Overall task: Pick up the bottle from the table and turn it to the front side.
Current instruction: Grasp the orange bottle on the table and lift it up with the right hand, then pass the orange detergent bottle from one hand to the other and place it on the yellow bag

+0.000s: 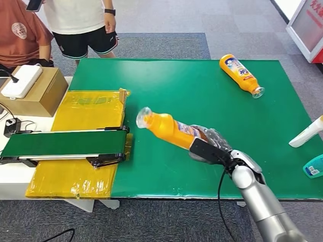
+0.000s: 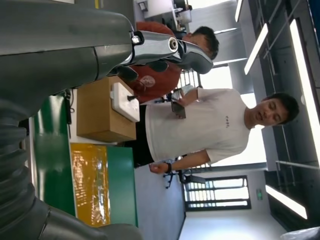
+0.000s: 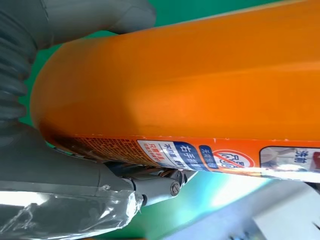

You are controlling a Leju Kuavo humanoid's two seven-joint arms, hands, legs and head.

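Green matting covers the table (image 1: 198, 96), and the robot has an orange bottle in its grasp above it.

Head view: the right hand (image 1: 211, 143) grips the bottle (image 1: 169, 128) around its lower body, holding it tilted above the mat with the clear cap pointing toward the conveyor belt (image 1: 64, 143); a second orange bottle (image 1: 240, 74) lies near the far edge. Left wrist view: the left hand (image 2: 166, 50) holds nothing, its fingers extended, with two people behind a cardboard box (image 2: 100, 112). Right wrist view: the thumb and fingers clamp the bottle's smooth orange wall beside the printed label (image 3: 211, 157). The plastic looks rigid, light and glossy, so likely slippery when turned; the wide lower body seems the surest hold.
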